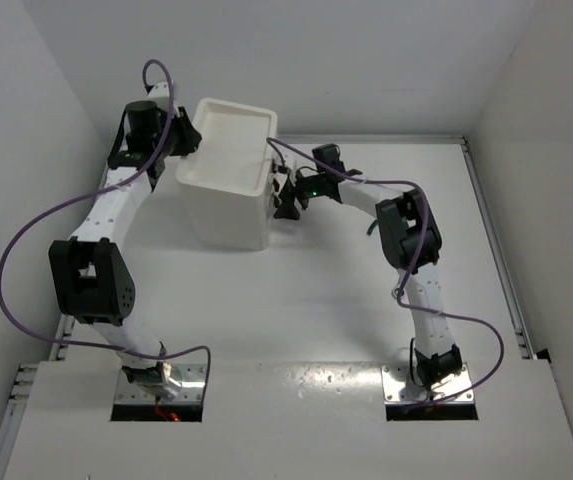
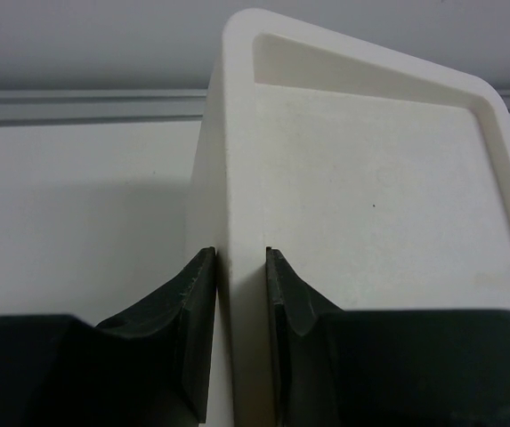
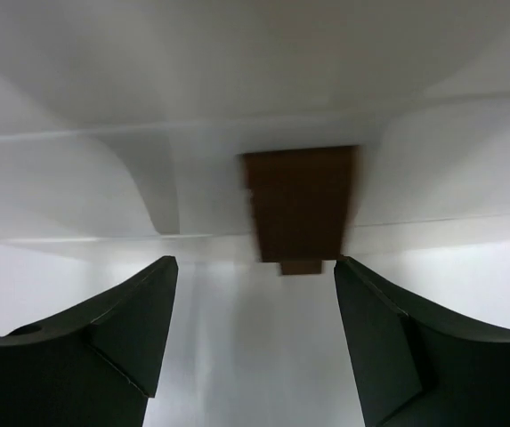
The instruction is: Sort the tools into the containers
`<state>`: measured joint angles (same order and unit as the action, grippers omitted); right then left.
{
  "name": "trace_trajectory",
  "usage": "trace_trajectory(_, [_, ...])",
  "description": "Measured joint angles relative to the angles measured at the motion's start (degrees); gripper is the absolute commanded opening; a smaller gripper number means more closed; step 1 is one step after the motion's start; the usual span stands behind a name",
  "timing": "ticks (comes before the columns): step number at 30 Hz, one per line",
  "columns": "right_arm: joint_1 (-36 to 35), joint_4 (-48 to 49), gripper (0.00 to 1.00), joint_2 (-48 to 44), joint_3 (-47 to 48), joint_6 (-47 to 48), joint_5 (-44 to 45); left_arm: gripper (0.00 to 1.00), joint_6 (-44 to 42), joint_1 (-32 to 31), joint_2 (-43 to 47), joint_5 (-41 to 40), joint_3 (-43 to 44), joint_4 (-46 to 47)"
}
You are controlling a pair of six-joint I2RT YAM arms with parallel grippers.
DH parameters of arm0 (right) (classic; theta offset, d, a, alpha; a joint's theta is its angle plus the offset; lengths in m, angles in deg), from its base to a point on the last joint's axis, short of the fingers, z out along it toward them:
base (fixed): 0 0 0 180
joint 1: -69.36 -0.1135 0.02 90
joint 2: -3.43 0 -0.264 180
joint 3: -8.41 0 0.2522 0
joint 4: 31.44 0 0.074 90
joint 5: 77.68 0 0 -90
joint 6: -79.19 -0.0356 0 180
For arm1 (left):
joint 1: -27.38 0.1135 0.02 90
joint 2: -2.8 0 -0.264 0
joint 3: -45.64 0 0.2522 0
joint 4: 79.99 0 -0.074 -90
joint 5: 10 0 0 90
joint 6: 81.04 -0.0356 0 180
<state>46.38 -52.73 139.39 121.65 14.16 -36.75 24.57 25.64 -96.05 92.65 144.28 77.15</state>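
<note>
Top external: cabinet (image 1: 228, 215) upper centre-left of frame, on table (image 1: 346, 300).
L gripper (image 1: 188, 145): at cabinet's upper-left corner; narrow, clamped on the rim.
L wrist view: one finger (image 2: 192, 311) outside the wall, the other inside tray (image 2: 370, 205) edge, both touching rim.
R gripper (image 3: 255, 262): at cabinet's right side, jaws wide, gripping nothing.
Handle (image 3: 301, 200): dark red, blurred, centre of R wrist view, just beyond fingertips, in line w/ the gap.

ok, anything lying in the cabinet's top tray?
No tools show in the tray top, only bare white floor. The left claw pinches its rim. The strip of tray beneath the claw is covered.
</note>
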Motion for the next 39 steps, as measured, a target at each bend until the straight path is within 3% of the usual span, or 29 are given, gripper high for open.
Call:
trace_trajectory(7, [0.44,4.79,0.72,2.12,2.43,-1.62,3.89,0.0,0.0,0.02,-0.02,0.15,-0.09,0.2])
trace_trajectory(10, [0.57,4.98,0.67,3.85,4.24,-1.95,5.64,0.0,-0.02,0.04,-0.11,0.26,-0.02,0.15])
trace_trajectory(17, [0.72,5.16,0.3,6.34,6.08,-2.95,5.27,0.0,0.0,0.22,-0.33,0.72,0.2,0.11])
trace_trajectory(18, [0.74,5.11,0.18,6.47,6.27,-3.19,4.92,0.0,0.0,0.24,-0.35,0.79,0.22,0.11])
trace_trajectory(21, [0.76,5.03,0.0,6.62,6.43,-4.07,3.41,0.0,-0.04,0.26,-0.44,0.9,0.37,0.07])
trace_trajectory(24, [0.79,7.37,0.0,6.49,5.03,-4.79,2.78,0.0,-0.04,0.31,-0.5,0.96,0.42,0.07])
trace_trajectory(32, [1.09,18.03,0.0,-1.03,-10.01,-6.27,2.6,0.0,0.11,0.33,-0.57,1.07,0.48,0.11])
trace_trajectory(39, [3.06,19.98,0.0,-7.19,-15.43,-7.17,2.95,0.0,0.31,0.35,-0.92,1.33,0.85,0.0])
